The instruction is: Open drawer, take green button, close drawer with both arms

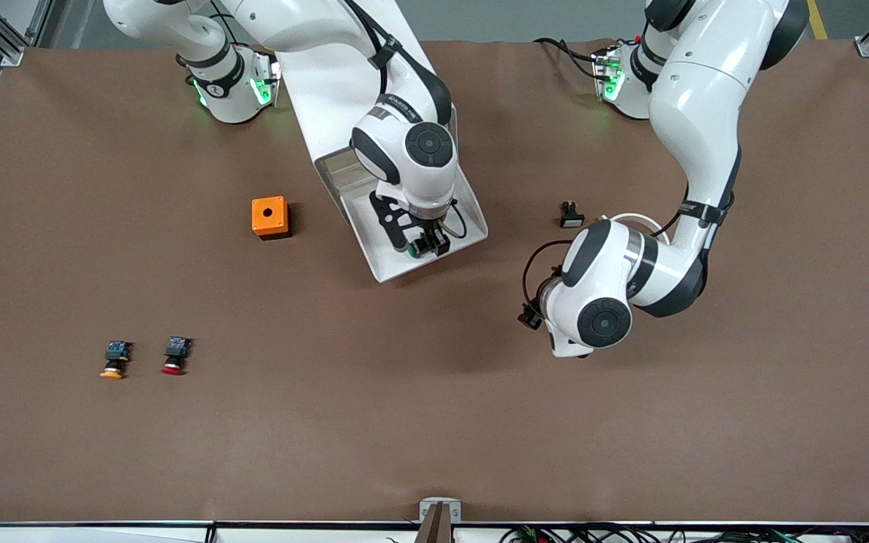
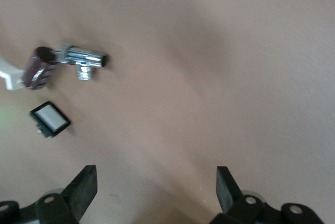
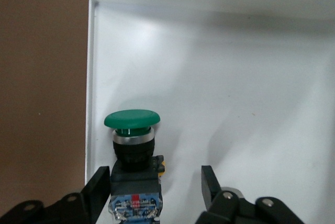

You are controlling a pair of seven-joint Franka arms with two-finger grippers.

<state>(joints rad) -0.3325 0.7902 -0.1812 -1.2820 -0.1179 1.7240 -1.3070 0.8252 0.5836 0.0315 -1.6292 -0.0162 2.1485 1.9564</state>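
The drawer (image 1: pixel 383 265) is pulled out as a shallow white tray under the right arm. The button (image 3: pixel 132 130), with a round green cap and a black-and-blue body, lies in it close to the drawer's side wall (image 3: pixel 92 82). My right gripper (image 1: pixel 425 245) is down in the tray, and in the right wrist view it (image 3: pixel 156 174) stands open around the button's body. One finger touches the body; a gap separates the other finger from it. My left gripper (image 1: pixel 531 315) hangs over bare table toward the left arm's end and is open (image 2: pixel 157 174) with nothing between its fingers.
An orange box (image 1: pixel 270 217) with a round hole stands beside the drawer toward the right arm's end. An orange-capped button (image 1: pixel 115 360) and a red-capped one (image 1: pixel 176 356) lie nearer the front camera. A small black-framed part (image 1: pixel 571 216) and a chrome valve (image 2: pixel 78 59) lie by the left arm.
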